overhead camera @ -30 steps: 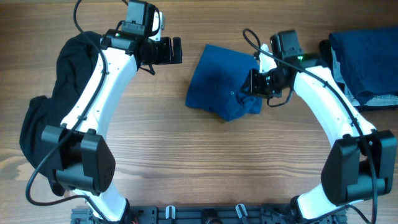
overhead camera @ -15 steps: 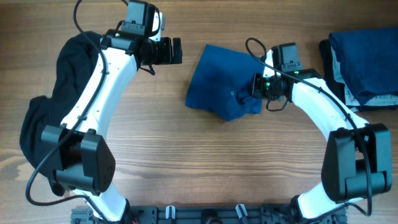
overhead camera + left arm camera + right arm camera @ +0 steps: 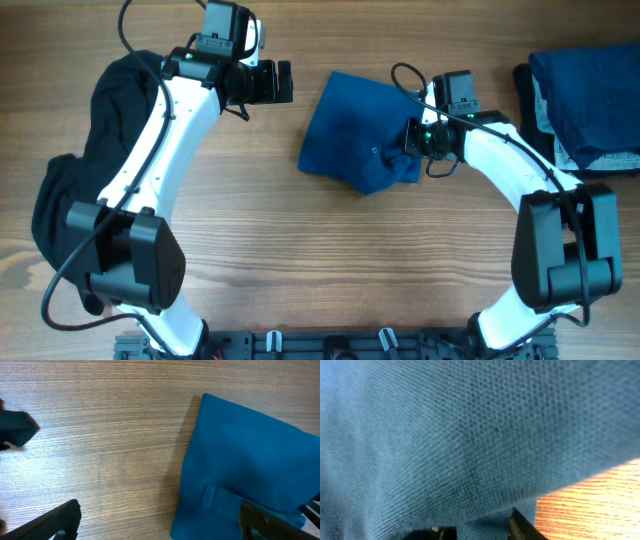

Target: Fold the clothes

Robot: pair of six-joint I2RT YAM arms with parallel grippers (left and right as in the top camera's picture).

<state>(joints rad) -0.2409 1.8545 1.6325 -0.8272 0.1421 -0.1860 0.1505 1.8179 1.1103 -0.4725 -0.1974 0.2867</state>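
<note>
A medium-blue shirt (image 3: 355, 130) lies folded in the middle of the wooden table. It also shows in the left wrist view (image 3: 250, 460) and fills the right wrist view (image 3: 470, 435). My right gripper (image 3: 413, 140) is at the shirt's right edge, its fingers (image 3: 480, 527) closing on a fold of the blue cloth. My left gripper (image 3: 284, 83) is open and empty, hovering just left of the shirt's upper left corner; its wide-spread fingers (image 3: 157, 520) show in the left wrist view.
A large black garment (image 3: 75, 180) lies heaped along the left side, partly under my left arm. A stack of folded clothes (image 3: 585, 95) sits at the far right, dark blue on top, with light grey (image 3: 570, 155) and black layers beneath.
My right wrist has shifted slightly down and left against the shirt's right edge. The shirt's shape and my left arm are unchanged.
</note>
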